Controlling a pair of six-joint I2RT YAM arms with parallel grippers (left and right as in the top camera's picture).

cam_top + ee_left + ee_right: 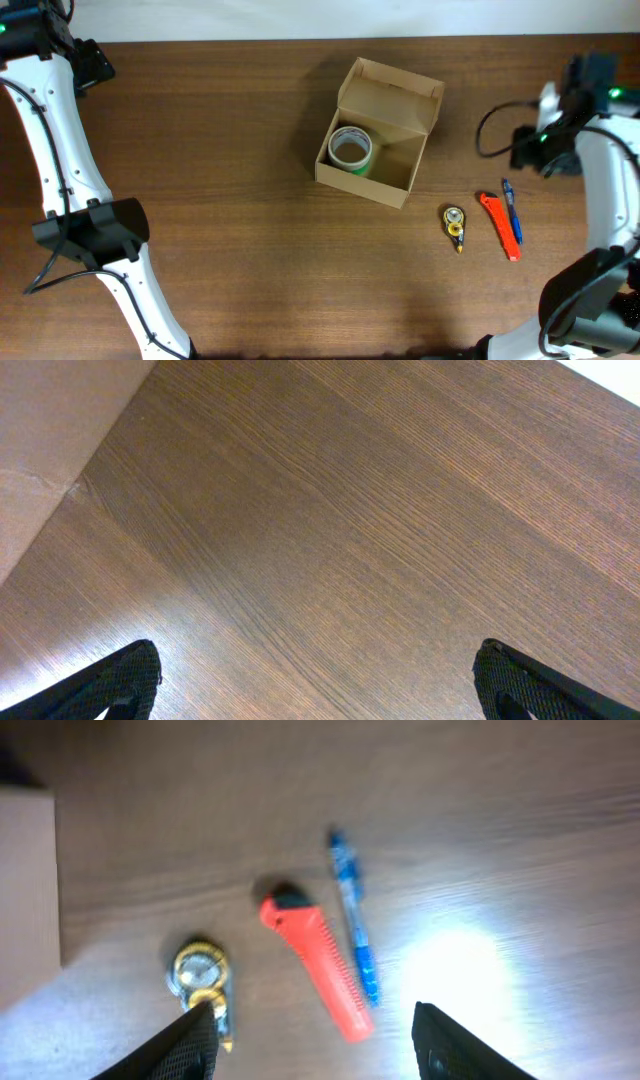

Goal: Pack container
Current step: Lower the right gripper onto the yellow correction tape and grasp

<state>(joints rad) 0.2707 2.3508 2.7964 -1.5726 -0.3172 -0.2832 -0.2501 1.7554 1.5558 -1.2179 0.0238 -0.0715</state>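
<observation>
Container [390, 100]: mid-table [200, 150], set askew, lid flap up, top open. Tape roll [350, 148] lies inside, at its left end. To the right, apart from box: small yellow item [454, 225], orange cutter [497, 225], blue pen [512, 212] just beside cutter. R hand [315, 1040]: fingers apart, nothing betw. them, above cutter & pen. L hand [315, 680]: fingers wide apart, empty, over table wood.

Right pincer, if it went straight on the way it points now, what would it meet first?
Probably the orange cutter, lying on the table in line with the gap of the open right pincer; the blue pen sits just beside it. How high the pincer is above the table is unclear.
</observation>
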